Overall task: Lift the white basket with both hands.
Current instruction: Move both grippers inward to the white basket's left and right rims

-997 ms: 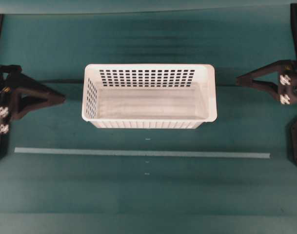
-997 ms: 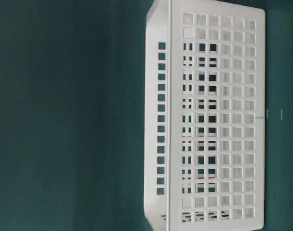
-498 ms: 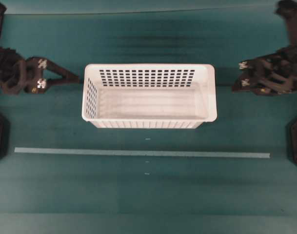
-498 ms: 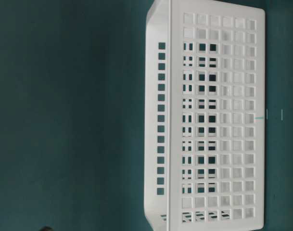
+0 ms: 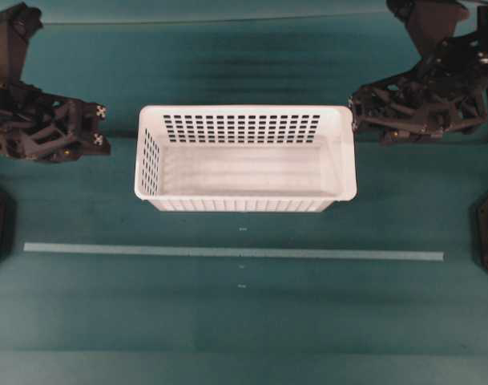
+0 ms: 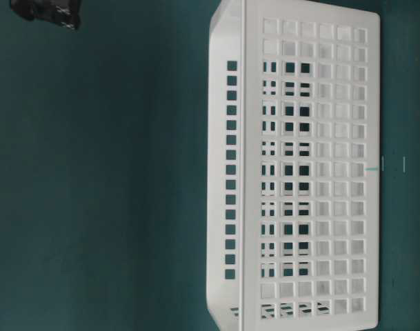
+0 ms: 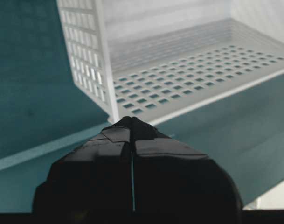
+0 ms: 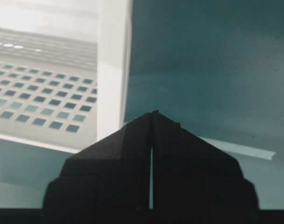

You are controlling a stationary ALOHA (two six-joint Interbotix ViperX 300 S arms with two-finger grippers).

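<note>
1. Basket: the white basket (image 5: 245, 159) sits mid-tabletop (image 5: 227, 321), ungripped.
2. Left hand (image 5: 106, 128) and right hand (image 5: 354, 112) flank its short ends, fingers pressed together.
3. Part both, seat on opposite rims, lift evenly

No readable text, label, brand or number shows anywhere.
</note>
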